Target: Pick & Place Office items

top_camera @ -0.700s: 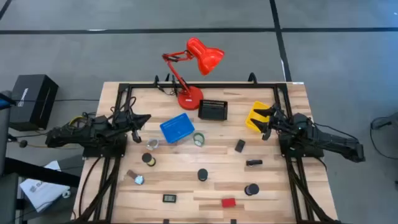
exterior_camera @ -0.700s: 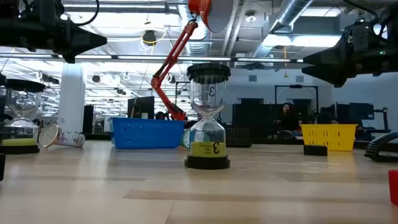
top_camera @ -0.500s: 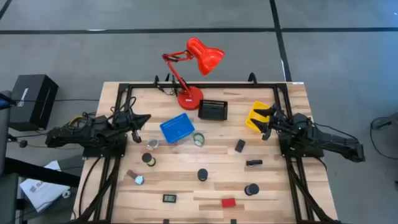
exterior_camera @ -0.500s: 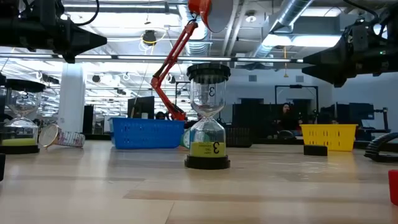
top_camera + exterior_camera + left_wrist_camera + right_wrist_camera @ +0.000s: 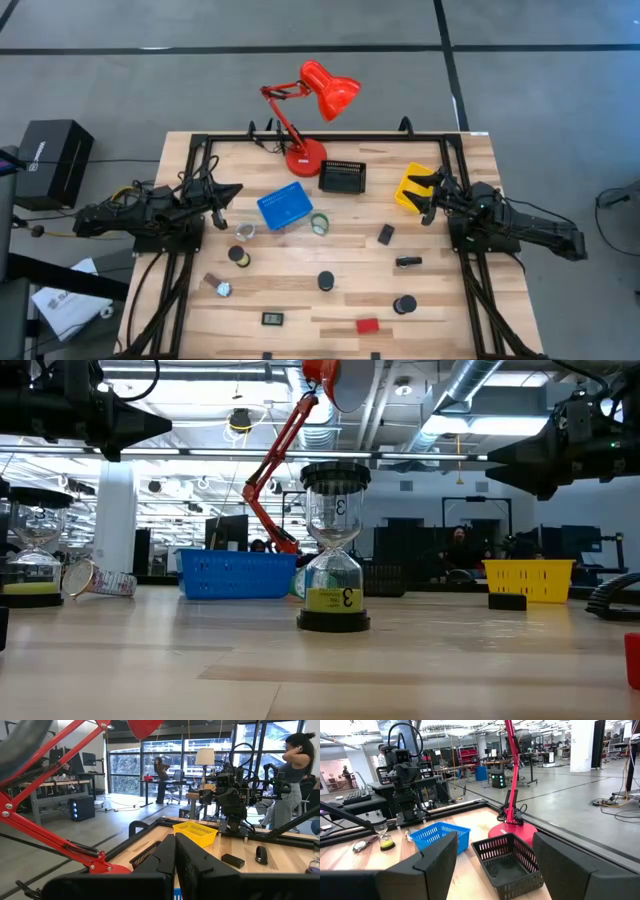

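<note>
Wooden desk [image 5: 300,270]: pale planks, stuff scattered all over, black frame rails along both sides.
Left fingers [image 5: 232,192]: pressed flat together, holding nothing, parked at my left edge of the desk near the blue bin [image 5: 285,205].
Right fingers [image 5: 420,196]: spread wide, nothing between them, sitting right by the yellow bin [image 5: 410,188].
Bins: blue one mid-desk, black mesh one [image 5: 343,177] just beside the lamp base, yellow one at my right.
Red lamp [image 5: 310,110]: tall, base at the back edge of the desk, shade hanging out past it.
Hourglass timer [image 5: 335,550]: dead centre in the low view, blocks the black bin behind it.
Tape rolls: greenish one [image 5: 320,224] touching the blue bin, clear one [image 5: 244,231] near it on my left side.
Black cylinders: one mid-desk [image 5: 326,282], one further toward my right [image 5: 404,304], another [image 5: 238,256] left of centre.
Red block [image 5: 367,325]: near the front edge.
Tiny black gadget [image 5: 272,319]: front edge too, well apart from the block.
Black clips: [image 5: 386,234] and [image 5: 408,262], between the centre and my right arm.
</note>
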`<state>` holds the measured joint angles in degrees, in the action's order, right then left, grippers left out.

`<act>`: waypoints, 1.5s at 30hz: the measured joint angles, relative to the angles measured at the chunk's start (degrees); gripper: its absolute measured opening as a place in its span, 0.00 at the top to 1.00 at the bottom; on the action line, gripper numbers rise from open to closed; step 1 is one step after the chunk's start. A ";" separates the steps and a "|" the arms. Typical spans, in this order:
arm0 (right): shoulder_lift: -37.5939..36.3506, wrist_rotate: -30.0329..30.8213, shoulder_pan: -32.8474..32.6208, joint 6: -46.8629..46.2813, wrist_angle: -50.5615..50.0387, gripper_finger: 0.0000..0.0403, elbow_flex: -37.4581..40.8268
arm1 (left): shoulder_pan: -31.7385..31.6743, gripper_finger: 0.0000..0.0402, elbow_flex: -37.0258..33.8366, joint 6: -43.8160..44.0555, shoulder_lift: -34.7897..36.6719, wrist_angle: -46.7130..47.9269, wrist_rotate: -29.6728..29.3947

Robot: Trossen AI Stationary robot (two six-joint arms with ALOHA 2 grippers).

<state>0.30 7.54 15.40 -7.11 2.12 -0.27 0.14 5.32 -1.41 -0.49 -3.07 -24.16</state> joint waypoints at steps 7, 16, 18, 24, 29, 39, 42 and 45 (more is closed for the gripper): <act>0.00 -0.01 0.00 0.00 0.01 0.38 0.00 | 0.02 1.00 0.02 0.00 0.01 0.00 0.01; 0.02 -0.01 0.02 0.00 0.01 0.38 0.00 | 0.02 1.00 0.02 0.00 0.02 0.00 0.02; 0.01 0.00 0.02 0.00 0.00 0.38 -0.01 | 0.00 1.00 0.00 0.01 0.02 -0.03 0.02; 0.02 -0.01 0.00 0.00 -0.01 0.38 0.00 | 0.01 1.00 0.02 11.53 0.00 -4.65 1.63; 0.01 0.00 0.01 0.00 0.00 0.38 -0.01 | 0.02 1.00 0.02 10.62 0.02 -7.32 1.68; 0.02 0.01 0.02 0.00 0.07 0.38 -0.02 | 0.02 1.00 0.02 12.00 -6.21 -10.77 10.76; 0.00 -0.01 0.06 0.00 0.66 0.38 0.00 | 0.03 1.00 0.02 9.83 -10.09 -19.07 11.06; 0.00 0.01 0.15 0.13 4.28 0.38 -0.32 | 0.00 1.00 0.02 6.20 -14.17 -27.09 10.93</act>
<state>0.30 7.55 15.55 -6.98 6.40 -0.59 0.15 5.34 4.79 -14.66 -30.16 -13.23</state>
